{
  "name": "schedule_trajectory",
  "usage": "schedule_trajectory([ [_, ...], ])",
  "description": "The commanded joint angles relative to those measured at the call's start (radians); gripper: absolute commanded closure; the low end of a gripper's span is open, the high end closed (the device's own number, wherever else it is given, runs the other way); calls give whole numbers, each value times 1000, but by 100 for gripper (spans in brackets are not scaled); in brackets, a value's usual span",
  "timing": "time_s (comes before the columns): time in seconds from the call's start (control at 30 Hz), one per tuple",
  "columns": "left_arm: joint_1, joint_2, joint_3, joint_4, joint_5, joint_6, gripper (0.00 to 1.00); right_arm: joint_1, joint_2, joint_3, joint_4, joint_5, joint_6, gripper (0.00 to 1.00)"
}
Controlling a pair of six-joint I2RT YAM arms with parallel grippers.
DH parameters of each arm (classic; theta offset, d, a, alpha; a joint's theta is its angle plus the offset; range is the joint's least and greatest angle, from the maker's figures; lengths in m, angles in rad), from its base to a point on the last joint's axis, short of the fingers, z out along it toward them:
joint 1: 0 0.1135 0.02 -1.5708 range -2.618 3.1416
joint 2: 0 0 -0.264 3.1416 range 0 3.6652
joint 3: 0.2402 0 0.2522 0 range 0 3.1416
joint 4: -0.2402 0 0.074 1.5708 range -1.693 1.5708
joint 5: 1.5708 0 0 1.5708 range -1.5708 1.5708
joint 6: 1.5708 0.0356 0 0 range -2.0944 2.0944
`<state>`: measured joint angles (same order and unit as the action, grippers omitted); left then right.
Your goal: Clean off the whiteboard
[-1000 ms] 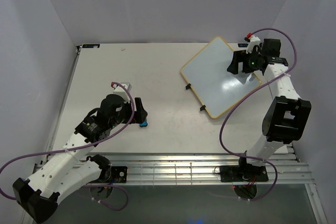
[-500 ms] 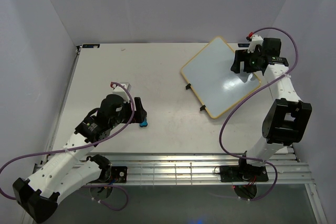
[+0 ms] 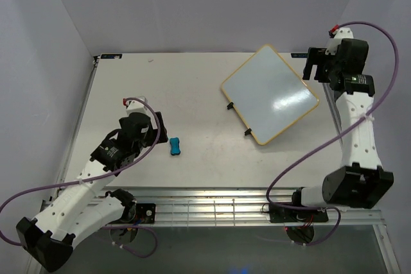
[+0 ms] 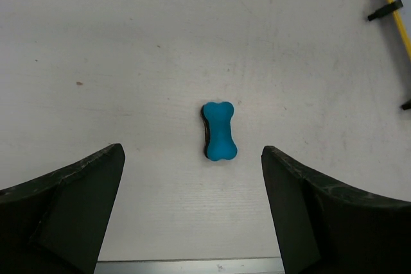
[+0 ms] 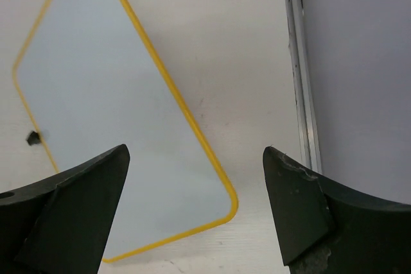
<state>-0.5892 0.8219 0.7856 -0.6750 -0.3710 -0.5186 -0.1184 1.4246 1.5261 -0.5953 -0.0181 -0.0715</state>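
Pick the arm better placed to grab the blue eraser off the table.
Left. The left claw, open, faces the eraser, which lies just ahead of its fingers. The right claw hangs open off the right side of the whiteboard, well away from the eraser.

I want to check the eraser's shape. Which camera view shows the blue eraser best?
The left wrist view: the blue eraser appears large, centred and unblocked. The top external view shows it only as a small blue spot. The right wrist view does not show it.

Blank yellow-framed whiteboard [image 3: 270, 94], flat, askew
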Motion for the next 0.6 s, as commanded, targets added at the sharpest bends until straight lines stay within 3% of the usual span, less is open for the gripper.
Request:
schedule_trajectory([
  [0.0, 23, 13, 101, -15, -126, -12, 2, 60, -197, -64, -5, -34, 76, 10],
  [0.23, 54, 117, 380, -92, -212, 60, 2, 114, -518, -259, -34, 10, 121, 10],
  [0.4, 101, 134, 501, -126, -223, 129, 2, 115, -679, -280, -144, 46, 102, 10],
  [0.57, 115, 128, 624, -222, -252, 181, 2, 206, -786, -250, -248, 70, 102, 10],
])
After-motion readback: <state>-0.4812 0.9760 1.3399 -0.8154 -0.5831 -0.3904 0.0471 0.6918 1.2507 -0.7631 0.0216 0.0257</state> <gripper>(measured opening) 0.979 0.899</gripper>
